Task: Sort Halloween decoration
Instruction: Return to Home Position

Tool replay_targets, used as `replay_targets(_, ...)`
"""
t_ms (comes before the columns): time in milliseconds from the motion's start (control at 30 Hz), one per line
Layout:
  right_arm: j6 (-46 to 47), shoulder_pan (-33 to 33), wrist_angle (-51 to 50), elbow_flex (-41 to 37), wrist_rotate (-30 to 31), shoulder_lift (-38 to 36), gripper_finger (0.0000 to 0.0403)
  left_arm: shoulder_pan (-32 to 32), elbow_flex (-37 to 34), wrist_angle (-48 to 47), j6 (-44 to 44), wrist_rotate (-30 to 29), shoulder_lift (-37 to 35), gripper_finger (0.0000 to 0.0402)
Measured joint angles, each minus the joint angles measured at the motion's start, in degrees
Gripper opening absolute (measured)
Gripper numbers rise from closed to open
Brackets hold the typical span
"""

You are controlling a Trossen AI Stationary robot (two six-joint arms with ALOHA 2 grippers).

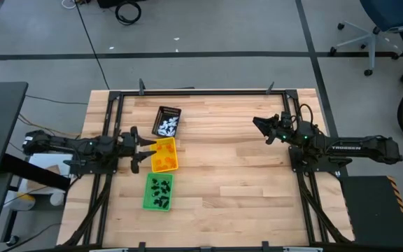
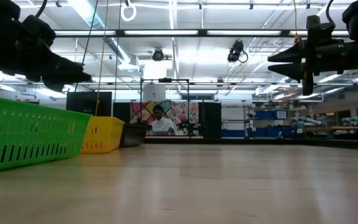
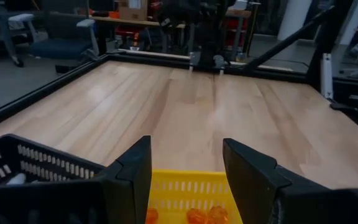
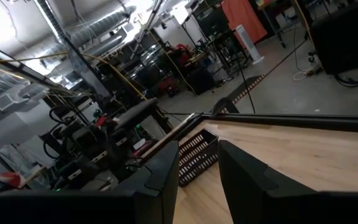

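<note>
From where I stand the sorting looks done. The tiny white trinkets (image 1: 167, 127) lie in the black slotted plastic tray (image 3: 42, 165), the orange ones (image 1: 164, 159) in the yellow tray (image 2: 101, 134), and the black ones (image 1: 160, 189) in the green tray (image 2: 30, 137). I see no strays on the pale wooden table (image 1: 236, 175).

The left gripper (image 3: 186, 155) hangs over the yellow tray's near edge, fingers spread and empty. The right gripper (image 4: 197, 158) is raised well apart from the trays, its fingers parted with nothing between them.

The risk is on the left. I can't judge its clearance well, but if it draws back low, a finger could hook the yellow rim and spill the orange pieces.
</note>
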Motion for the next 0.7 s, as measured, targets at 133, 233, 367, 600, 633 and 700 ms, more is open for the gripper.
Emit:
replay_targets(133,0.0,0.0,0.0,0.0,0.0,0.0,0.0117,1.3,0.0,0.0,-0.2,0.0,-0.2,0.0172)
replay_targets(233,0.0,0.0,0.0,0.0,0.0,0.0,0.0117,0.8,0.0,0.0,-0.5,0.0,-1.2,0.0172)
replay_targets(367,0.0,0.0,0.0,0.0,0.0,0.0,0.0117,-0.9,0.0,0.0,0.7,0.1,-3.4,0.0172)
replay_targets(600,0.0,0.0,0.0,0.0,0.0,0.0,0.0117,-2.2,0.0,0.0,2.0,0.2,-5.1,0.0172)
replay_targets(633,0.0,0.0,0.0,0.0,0.0,0.0,0.0117,-2.2,0.0,0.0,2.0,0.2,-5.1,0.0172)
replay_targets(700,0.0,0.0,0.0,0.0,0.0,0.0,0.0117,-2.2,0.0,0.0,2.0,0.2,-5.1,0.0172)
